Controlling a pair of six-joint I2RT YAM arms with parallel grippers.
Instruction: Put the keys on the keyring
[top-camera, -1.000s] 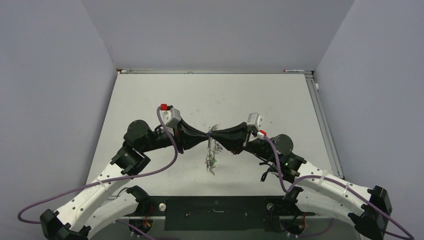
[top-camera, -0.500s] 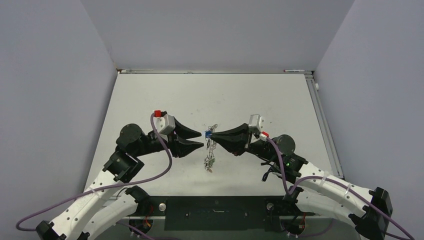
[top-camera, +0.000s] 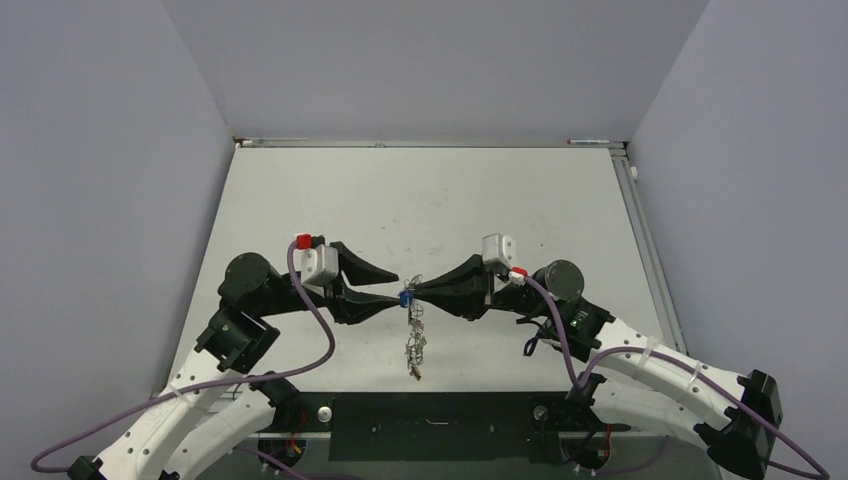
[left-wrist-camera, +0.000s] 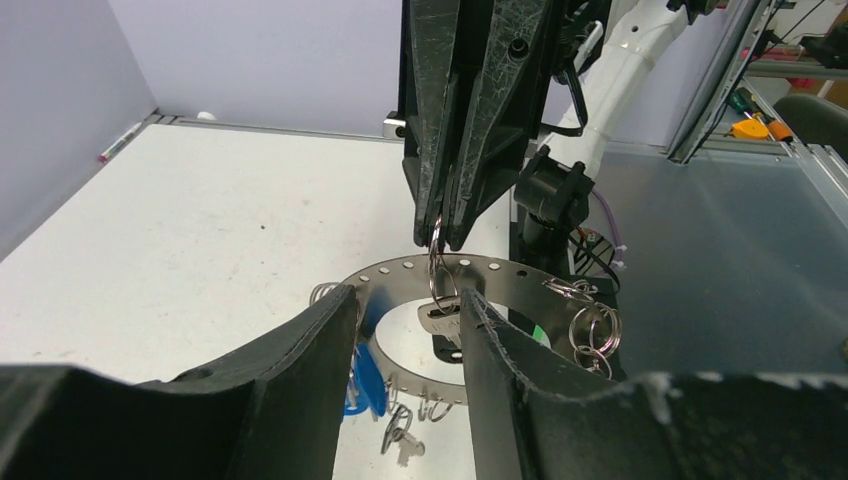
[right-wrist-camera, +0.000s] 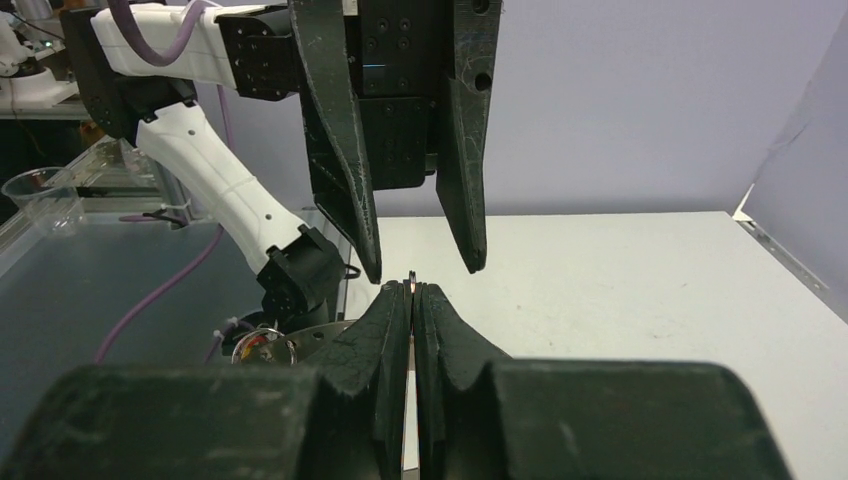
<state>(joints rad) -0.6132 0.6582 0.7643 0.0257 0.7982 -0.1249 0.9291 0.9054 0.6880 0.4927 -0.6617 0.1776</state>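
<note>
Grey metal keyring (left-wrist-camera: 480, 268) hangs in the air beneath the right pincer (top-camera: 418, 290), above the tabletop (top-camera: 450, 200). The keys (top-camera: 413, 345) dangle below it in a loose string.

Right pincer: jaws pressed fully together, nipping a small split ring (left-wrist-camera: 437, 238) at the very tips. Its own wrist view shows only a sliver of wire between them. I cannot tell whether that split ring already passes through a rim hole of the keyring. A silver key (left-wrist-camera: 441, 312) hangs in front of the centre hole, and a blue tag (left-wrist-camera: 365, 385) shows low on the left.

Left pincer (top-camera: 394, 288): jaws partly apart and holding nothing. No contact with the bundle can be made out. It faces the right pincer head-on, tips just beside the other's tips.

Judgement: holding the bundle aloft lets the keys hang free and presents the keyring to the opposing arm. The left pincer looks placed to grip the keyring or a key. Risk: the bundle may swing or twist when touched.
</note>
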